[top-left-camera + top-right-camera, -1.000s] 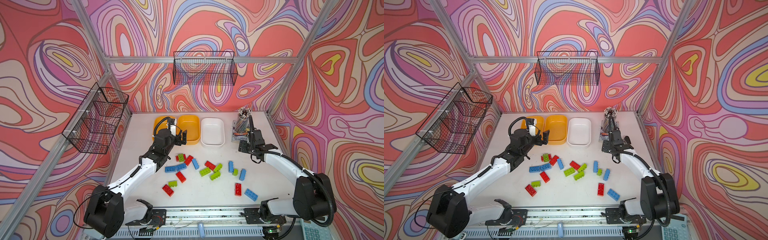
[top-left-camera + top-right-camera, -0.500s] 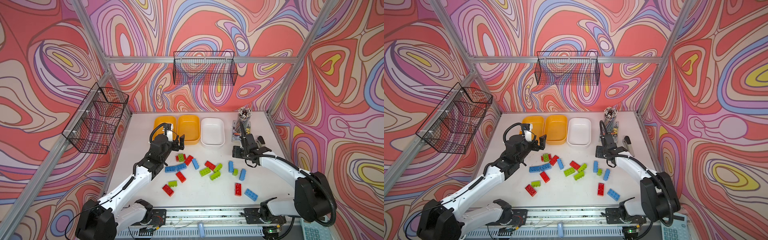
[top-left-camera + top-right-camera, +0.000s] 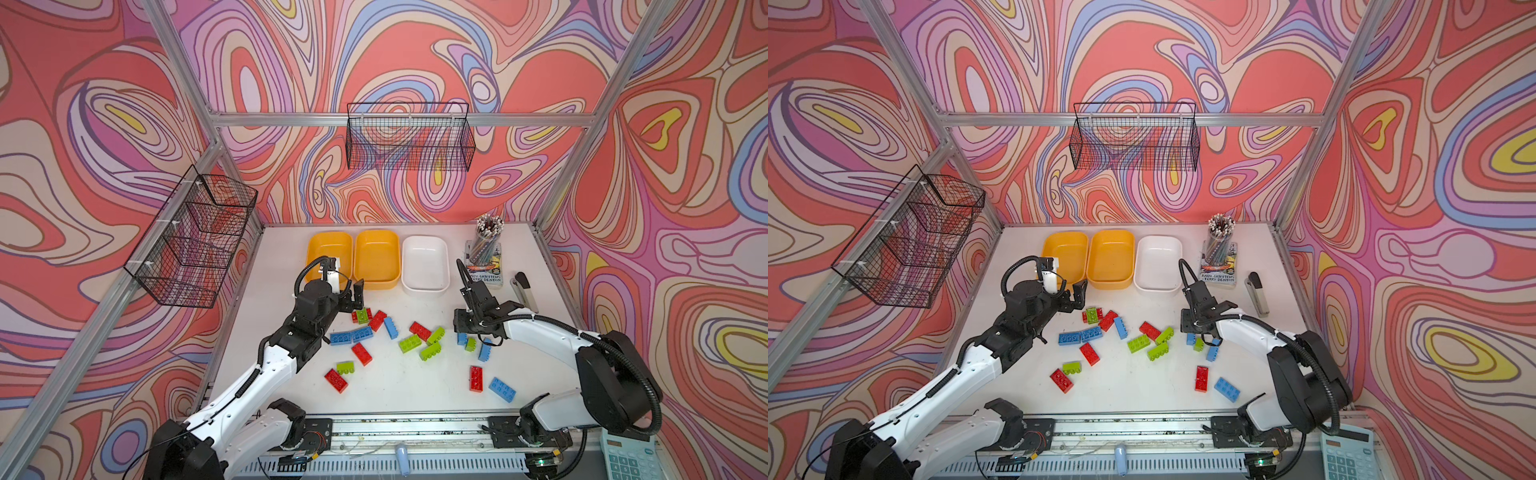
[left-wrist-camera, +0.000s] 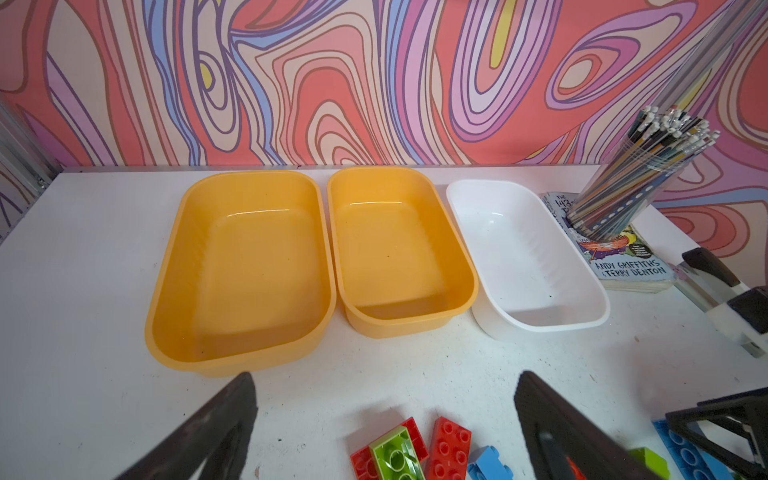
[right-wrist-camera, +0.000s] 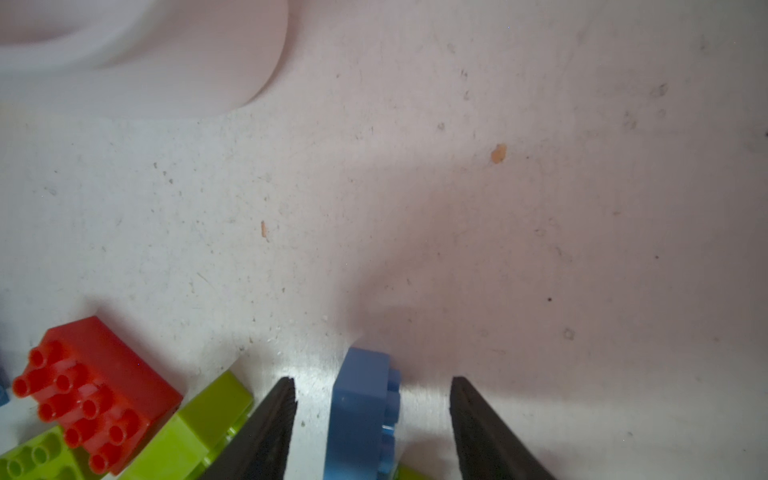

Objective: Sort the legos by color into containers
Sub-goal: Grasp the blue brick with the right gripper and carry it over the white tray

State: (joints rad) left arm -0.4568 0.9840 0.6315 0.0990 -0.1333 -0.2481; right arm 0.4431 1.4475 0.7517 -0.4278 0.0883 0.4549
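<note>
Both top views look down from high in front over the whole white desk (image 3: 399, 386). Left wrist faces the swirl-patterned back wall (image 4: 374, 83); right wrist sits close above the desk; both catch the white rounded plastic tub (image 4: 540, 324).

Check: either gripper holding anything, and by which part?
Nothing held: left gripper open, empty; right gripper straddles a blue brick, fingers clear of both its sides.

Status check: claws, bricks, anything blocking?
Left claw open, holding nothing. Right claw open, straddling blue brick, gaps both sides. All three tubs empty. Small green brick close beside the blue one.
</note>
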